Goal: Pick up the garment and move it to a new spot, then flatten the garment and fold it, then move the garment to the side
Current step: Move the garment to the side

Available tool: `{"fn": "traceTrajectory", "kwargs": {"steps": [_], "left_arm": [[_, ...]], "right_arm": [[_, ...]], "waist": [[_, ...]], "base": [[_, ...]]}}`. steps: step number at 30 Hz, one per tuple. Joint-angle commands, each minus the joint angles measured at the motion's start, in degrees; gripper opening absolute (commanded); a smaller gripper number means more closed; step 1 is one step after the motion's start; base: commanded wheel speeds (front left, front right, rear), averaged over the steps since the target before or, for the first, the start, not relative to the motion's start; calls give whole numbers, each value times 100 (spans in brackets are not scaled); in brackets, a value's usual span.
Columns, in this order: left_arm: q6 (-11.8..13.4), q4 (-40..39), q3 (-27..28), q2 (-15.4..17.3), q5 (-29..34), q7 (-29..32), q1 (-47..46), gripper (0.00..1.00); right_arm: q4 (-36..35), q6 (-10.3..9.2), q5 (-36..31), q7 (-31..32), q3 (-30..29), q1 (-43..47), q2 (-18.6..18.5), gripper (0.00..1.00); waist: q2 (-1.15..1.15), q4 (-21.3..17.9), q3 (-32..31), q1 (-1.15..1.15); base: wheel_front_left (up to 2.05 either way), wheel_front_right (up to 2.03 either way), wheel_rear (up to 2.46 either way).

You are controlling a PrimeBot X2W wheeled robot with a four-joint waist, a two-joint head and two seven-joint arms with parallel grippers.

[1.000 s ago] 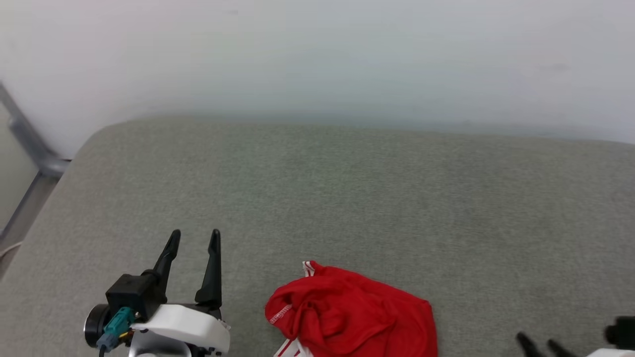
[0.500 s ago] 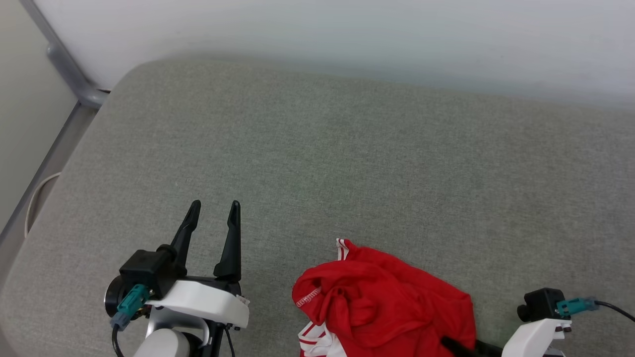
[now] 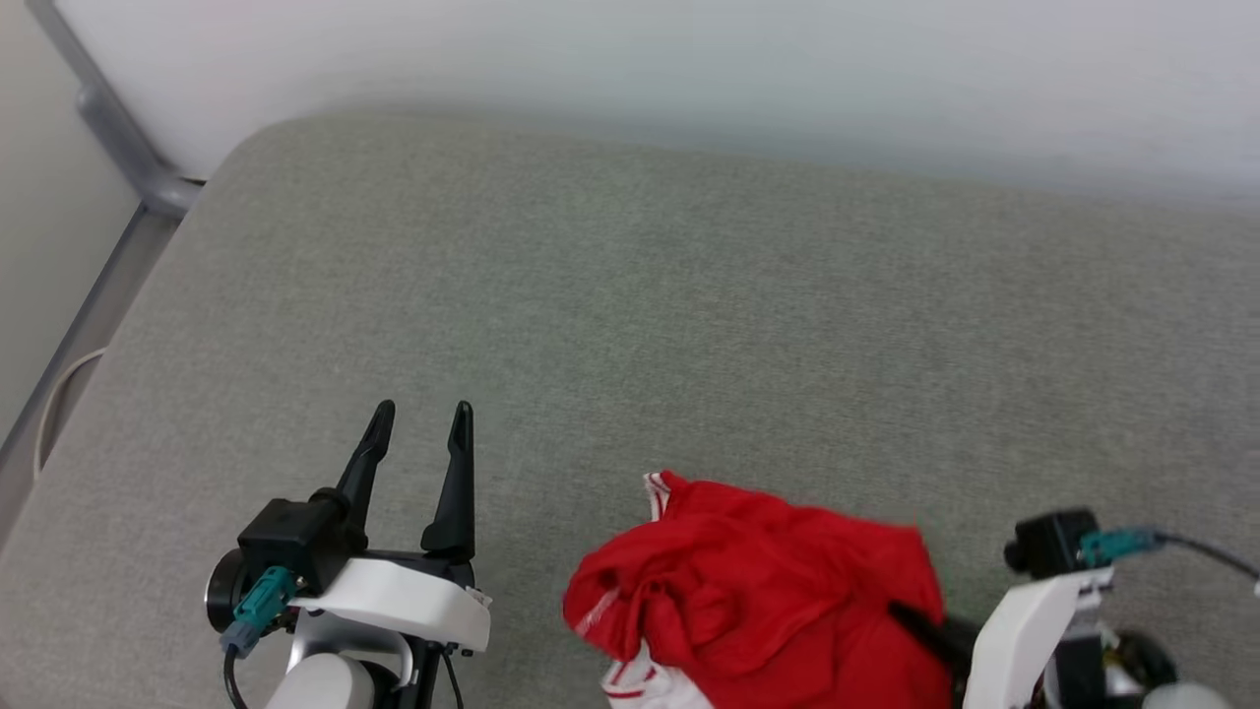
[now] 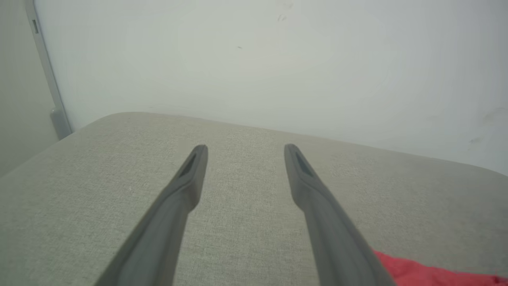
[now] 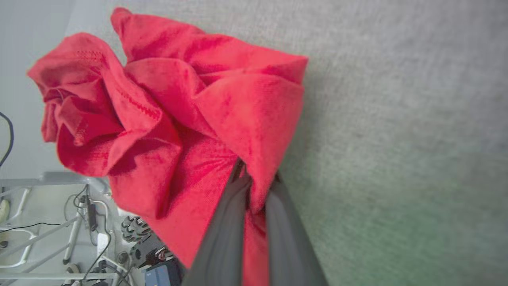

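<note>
**R tool clamped on garment, L tool free**

My R tool [image 3: 911, 620] comes in from the garment's [image 3: 758, 571] right side. Its white wrist housing is tilted, w/ a black camera block and teal plug on top. Both dark fingers point across into the red cloth, tips sunk in it. In the R wrist view the R tool [image 5: 256, 178] is clenched, its 2 fingers nearly together w/ a fold of the garment [image 5: 190, 119] pinched between them. So it is grasping the garment. The cloth is resting, not lifted.

My L tool [image 3: 423, 412] sits to the garment's left, apart from it and not touching. Its fingers point away from me toward the wall [image 3: 689, 59]. It is released: in the L wrist view the L tool [image 4: 246, 149] has a wide gap w/ nothing in it. A strip of the garment [image 4: 428, 274] shows at that view's lower right corner.

The garment is a crumpled heap on the grey table top, at the table's near edge. White trim w/ red stripes peeks out at its top left and bottom.

Count: 1 garment, 2 tools, 2 fingers each, 1 table. There is 1 grey metal rail [image 3: 118, 138] far left of the garment, beyond the table's corner.
</note>
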Motion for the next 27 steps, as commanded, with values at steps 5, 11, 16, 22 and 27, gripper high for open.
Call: {"fn": "traceTrajectory", "kwargs": {"steps": [5,11,16,22,27], "left_arm": [[-69,-76,82,7,105,-12,64,100],[-126,-184,126,-27,160,-12,50,100],[-138,-289,178,5,227,-12,15,100],[-147,-500,178,145,332,66,-191,100],[-159,-845,136,364,486,332,-511,100]], "right_arm": [[-919,-8,-478,72,284,-519,-635,0],[-1862,-8,-869,452,599,-924,-1244,0],[-2389,-8,-1009,721,665,-1164,-1581,0],[-2269,-7,-903,694,525,-1421,-1622,0],[-1633,-7,-716,308,410,-1840,-1598,0]], "waist": [[0,-517,-174,-1],[0,-1370,-159,-1],[0,-2346,-6,-1],[0,-3402,473,-1],[0,-3914,1160,-1]], "base": [[0,0,0],[0,0,0],[0,0,0],[0,0,0],[0,0,0]]}}
